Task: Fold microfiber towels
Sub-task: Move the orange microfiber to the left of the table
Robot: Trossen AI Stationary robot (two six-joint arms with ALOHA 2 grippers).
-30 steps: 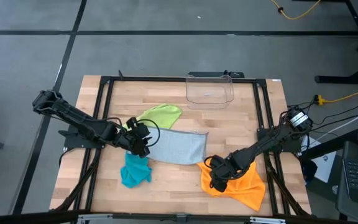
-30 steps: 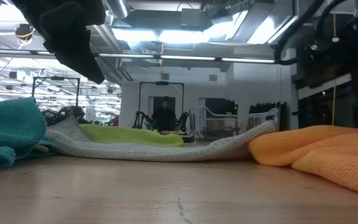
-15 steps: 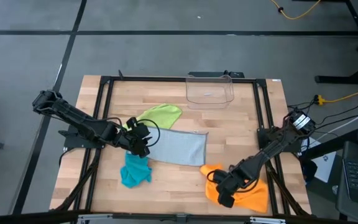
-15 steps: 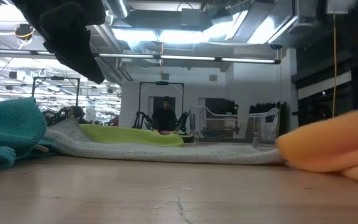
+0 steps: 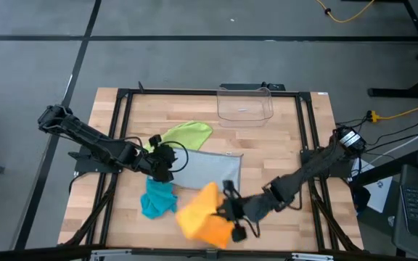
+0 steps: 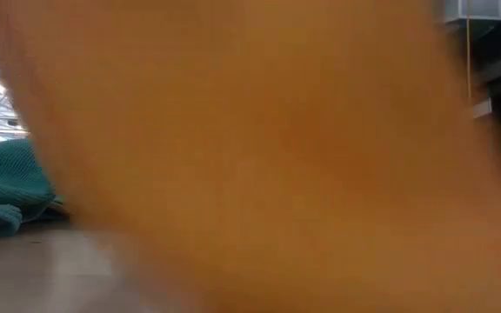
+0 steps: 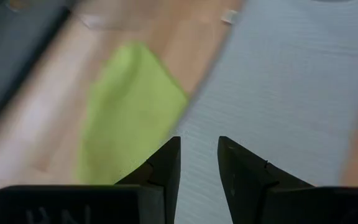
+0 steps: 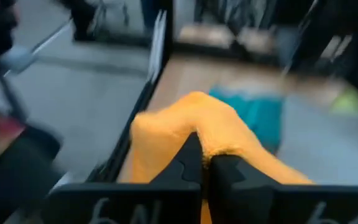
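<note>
Now orange towel (image 5: 198,212) pinched, right fingers (image 8: 194,163) closed

The high view looks down at a slant on the whole worktop (image 5: 281,130). The low view sits at worktop height, blocked close-up by the orange towel (image 6: 259,156), which both views share.
</note>
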